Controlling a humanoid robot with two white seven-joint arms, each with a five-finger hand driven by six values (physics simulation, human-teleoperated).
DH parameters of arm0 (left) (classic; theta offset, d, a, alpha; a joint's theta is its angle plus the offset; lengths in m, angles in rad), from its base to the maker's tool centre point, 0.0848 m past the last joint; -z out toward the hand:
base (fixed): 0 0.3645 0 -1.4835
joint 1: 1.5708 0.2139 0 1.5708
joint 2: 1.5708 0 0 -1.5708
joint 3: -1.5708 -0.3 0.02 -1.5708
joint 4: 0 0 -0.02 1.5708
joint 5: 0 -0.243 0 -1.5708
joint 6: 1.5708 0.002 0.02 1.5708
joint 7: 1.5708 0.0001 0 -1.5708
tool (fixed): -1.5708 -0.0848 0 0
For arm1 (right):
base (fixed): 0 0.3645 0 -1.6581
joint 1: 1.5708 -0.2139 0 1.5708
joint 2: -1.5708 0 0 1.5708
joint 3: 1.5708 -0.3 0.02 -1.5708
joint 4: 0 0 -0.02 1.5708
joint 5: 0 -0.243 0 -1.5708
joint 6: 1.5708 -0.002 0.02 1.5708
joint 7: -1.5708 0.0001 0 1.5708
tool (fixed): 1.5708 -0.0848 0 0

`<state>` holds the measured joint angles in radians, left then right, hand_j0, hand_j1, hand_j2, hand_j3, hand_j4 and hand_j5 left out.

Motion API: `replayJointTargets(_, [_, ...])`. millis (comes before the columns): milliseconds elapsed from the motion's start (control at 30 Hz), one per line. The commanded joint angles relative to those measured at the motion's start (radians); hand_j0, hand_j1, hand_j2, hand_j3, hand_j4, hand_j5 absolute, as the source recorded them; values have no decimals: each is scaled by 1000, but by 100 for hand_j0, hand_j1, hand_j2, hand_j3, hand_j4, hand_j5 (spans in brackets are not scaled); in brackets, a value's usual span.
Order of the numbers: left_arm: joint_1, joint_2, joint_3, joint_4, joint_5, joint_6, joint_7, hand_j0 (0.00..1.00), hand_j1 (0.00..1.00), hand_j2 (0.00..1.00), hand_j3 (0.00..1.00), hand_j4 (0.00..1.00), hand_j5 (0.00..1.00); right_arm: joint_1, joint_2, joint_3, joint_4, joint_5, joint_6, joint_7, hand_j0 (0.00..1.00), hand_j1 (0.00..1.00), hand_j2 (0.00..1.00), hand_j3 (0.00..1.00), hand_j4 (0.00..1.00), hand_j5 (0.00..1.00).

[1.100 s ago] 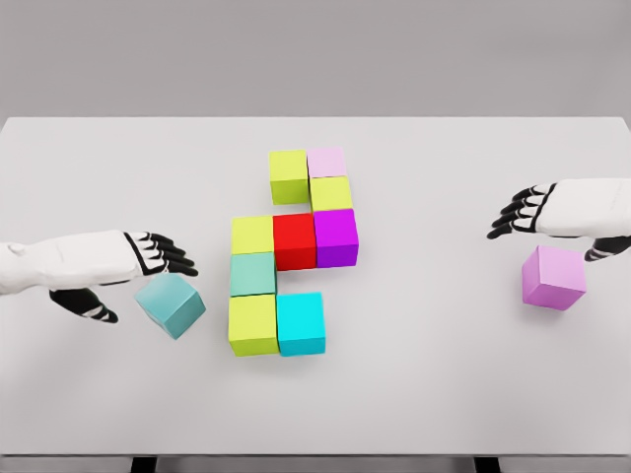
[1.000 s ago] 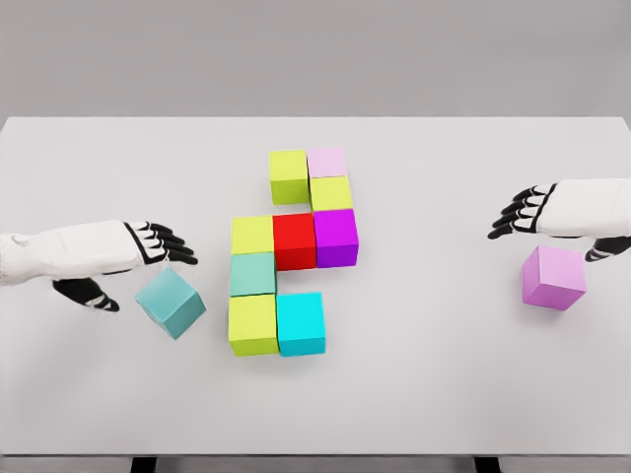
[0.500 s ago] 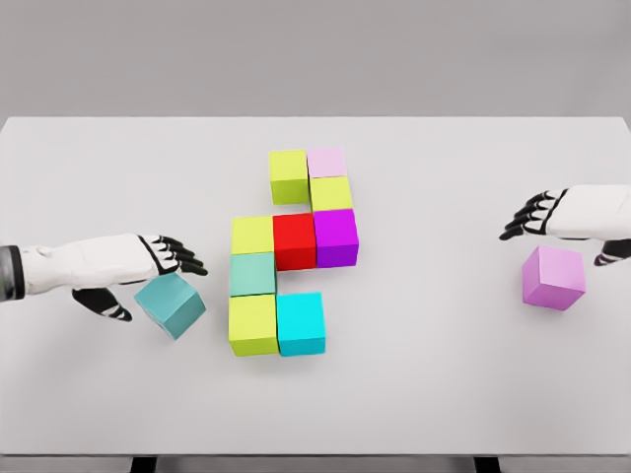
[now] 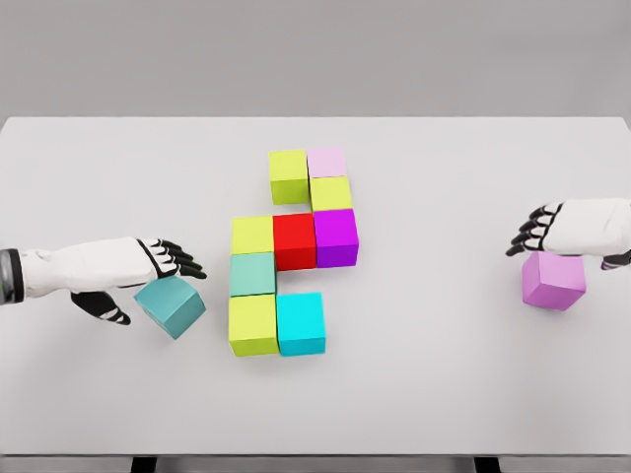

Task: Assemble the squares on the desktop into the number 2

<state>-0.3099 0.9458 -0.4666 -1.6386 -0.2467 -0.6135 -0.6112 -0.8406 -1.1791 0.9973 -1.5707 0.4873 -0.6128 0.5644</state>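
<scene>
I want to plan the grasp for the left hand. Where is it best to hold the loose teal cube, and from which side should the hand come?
Probably from above, on two opposite side faces. The teal cube sits rotated on the table, apart from the assembled blocks, so all its sides are free. The left hand is just above it, thumb on its left side and fingers over its top edge.

On the table (image 4: 414, 394) a cluster of touching blocks (image 4: 293, 251) sits near the middle — nine in all, running from two at the far end down to two at the near end. Well to the left of the cluster lies a loose, turned block (image 4: 174, 306), with the left hand (image 4: 158, 266) just above and behind it. Far right of the cluster rests another single block (image 4: 553, 280) — the right hand (image 4: 548, 227) hovers over its far edge.
</scene>
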Motion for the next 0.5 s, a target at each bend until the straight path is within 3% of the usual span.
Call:
replayJointTargets(0, [0,1,0,-4,7,3,0,100,100,100,100,100,100,2,16,-5,0,17,2,0,100,100,100,100,100,100])
replayJointTargets(467, [-2,-38,-3,-3,-19,3,0,100,100,100,100,100,100,14,39,1,29,94,2,0,100,100,100,100,100,100])
